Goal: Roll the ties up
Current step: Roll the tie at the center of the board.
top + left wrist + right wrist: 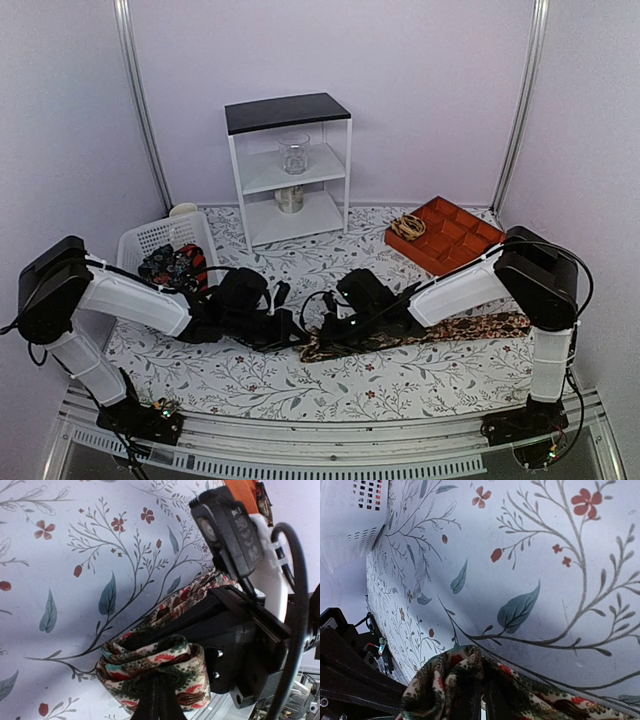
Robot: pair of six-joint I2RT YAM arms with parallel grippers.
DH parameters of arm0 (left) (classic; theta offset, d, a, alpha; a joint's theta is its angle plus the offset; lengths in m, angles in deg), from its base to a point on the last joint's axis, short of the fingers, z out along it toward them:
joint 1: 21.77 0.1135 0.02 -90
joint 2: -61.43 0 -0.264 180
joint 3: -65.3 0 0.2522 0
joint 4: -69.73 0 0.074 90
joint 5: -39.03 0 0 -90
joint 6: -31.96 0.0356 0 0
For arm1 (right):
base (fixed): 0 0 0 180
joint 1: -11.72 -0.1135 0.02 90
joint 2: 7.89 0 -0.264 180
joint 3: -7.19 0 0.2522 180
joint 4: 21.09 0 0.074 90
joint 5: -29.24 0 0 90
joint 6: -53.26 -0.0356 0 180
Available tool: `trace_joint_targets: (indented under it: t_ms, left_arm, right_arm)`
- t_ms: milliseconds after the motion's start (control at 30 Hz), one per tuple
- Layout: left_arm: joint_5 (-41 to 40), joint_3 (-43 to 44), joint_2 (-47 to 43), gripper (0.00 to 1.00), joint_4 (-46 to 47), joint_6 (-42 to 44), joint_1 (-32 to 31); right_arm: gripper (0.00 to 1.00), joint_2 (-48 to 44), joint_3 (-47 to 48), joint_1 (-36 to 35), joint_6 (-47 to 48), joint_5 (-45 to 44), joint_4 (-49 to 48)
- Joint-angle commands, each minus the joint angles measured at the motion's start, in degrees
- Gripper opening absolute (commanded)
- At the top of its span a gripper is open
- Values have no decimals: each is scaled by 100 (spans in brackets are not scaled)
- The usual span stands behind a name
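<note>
A: Where's the tie?

B: Tie (470, 327) lies flat on the worktop (250, 385), from centre out to the right, partly under the R arm. Its left end is lifted and doubled over at centre. That's the start of the roll, I'd say; most of the length is unrolled.

A: Tools?

B: L tool (290, 330) is fully together, clamped on the doubled end, w/ fabric looped round its tips in the wrist view. R tool (335, 325) is just beside it, nearly together, w/ fabric pinched at its tips. Both on the same end, v. close.

A: So how to do the turn well?

B: My take: L tool acts as the core, so hold the pinch firm and rotate the wrist so the fabric winds on. R tool should let go and re-grip a bit further along, keeping the strip taut and edges lined up, else the coil cones. Soft cloth, so any slack and the fold flops open.

A: Risks?

B: Tools bumping, given how tight they sit. Also the tail dragging skewed on the worktop.

A: Anything else about?

B: Basket (140, 240) far left, other ties (175, 265) in it, well apart. Tray (445, 232) at back right.
</note>
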State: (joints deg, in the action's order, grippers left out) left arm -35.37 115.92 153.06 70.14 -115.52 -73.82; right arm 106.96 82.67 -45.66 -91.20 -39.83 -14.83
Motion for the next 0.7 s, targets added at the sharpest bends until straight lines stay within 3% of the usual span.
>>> trace_joint_targets:
  t_ms: [0,500,667]
  left_arm:
    - [-33,242,113,0,-122,180,-146]
    - [-12,676,549,0,-96,212,-274]
    - [75,960,921,0,19,231,-305]
  right_arm:
    - [7,-509,-299,44,68,-279,-202]
    - [11,-1439,-1269,173,-5,-1061,-199]
    - [20,-1713,-1415,180,-29,-1116,-253]
